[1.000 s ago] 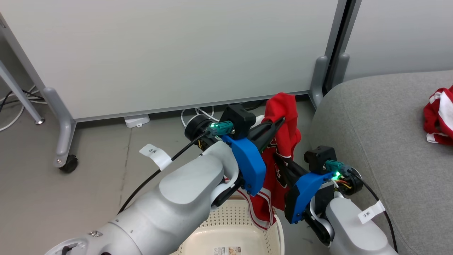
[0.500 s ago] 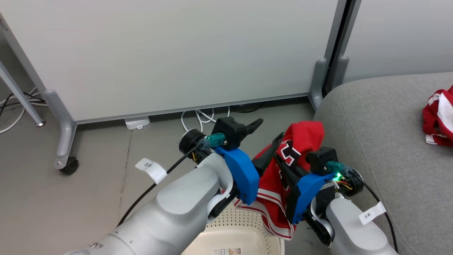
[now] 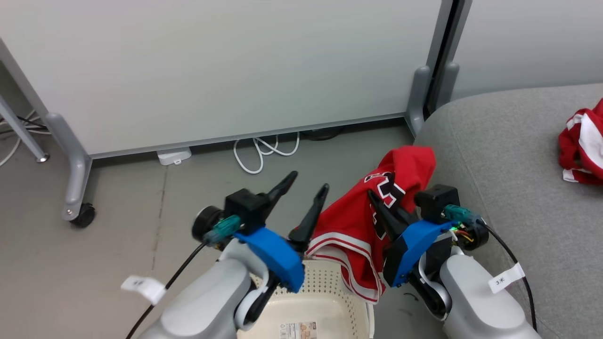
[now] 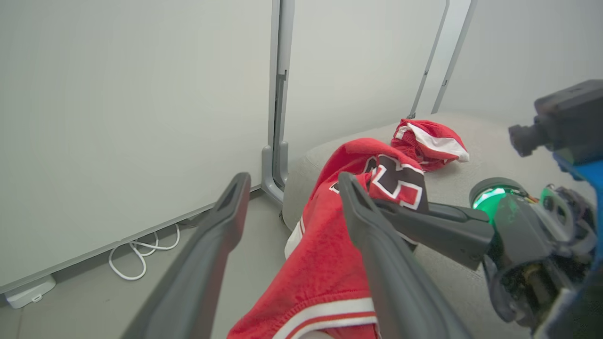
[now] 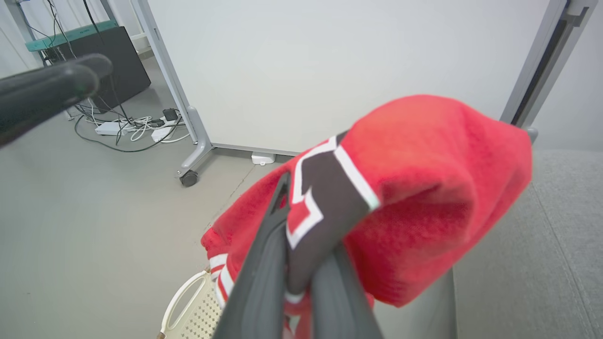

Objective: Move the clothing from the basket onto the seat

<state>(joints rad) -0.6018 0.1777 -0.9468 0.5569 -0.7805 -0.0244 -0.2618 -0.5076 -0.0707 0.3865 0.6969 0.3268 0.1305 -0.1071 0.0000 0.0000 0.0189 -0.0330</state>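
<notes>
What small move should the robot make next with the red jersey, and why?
Probably swing the right gripper rightward over the grey sofa. It is shut on the red jersey, whose hem hangs over the basket rim beside the sofa, while the left gripper is open and holds nothing.

Head view: high, facing down over basket (image 3: 325,278), floor (image 3: 118,226), sofa (image 3: 509,165) edge. Left wrist view: low, close, facing sofa past jersey (image 4: 320,273). Right wrist view: jersey very near, facing partition (image 5: 330,70). Shared: jersey, sofa, partition.
</notes>
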